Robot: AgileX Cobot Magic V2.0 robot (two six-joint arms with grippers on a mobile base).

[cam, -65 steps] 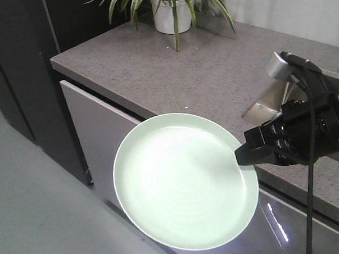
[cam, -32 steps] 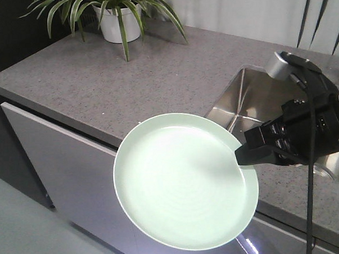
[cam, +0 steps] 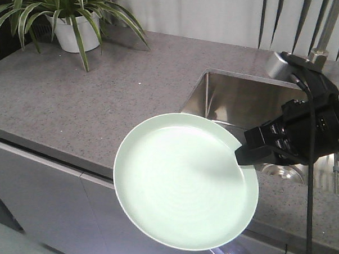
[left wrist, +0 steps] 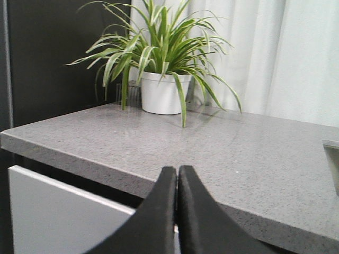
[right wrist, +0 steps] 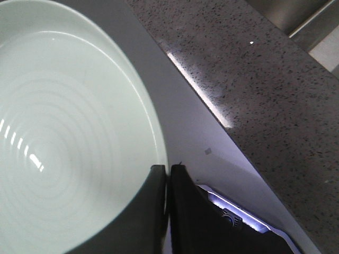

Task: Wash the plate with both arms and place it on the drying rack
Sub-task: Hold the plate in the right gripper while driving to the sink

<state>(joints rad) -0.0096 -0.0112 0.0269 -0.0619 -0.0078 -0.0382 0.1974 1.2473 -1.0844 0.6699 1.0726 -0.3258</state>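
Now the right gripper (cam: 238, 156) clamps the plate (cam: 183, 182) by its rim, out past the edge of the counter (cam: 101, 102), sink (cam: 236, 99) just behind. The left gripper (left wrist: 177, 177), pinched together on nothing, faces a potted plant (left wrist: 161, 90).

Pale mint-green plate (cam: 183, 182) in foreground, overlapping front edge of grey speckled countertop (cam: 73, 103). Black right gripper (cam: 239, 156) clamps plate's right rim. Steel sink basin (cam: 236, 99) behind gripper. Potted plant (cam: 69, 30) at countertop's far left.
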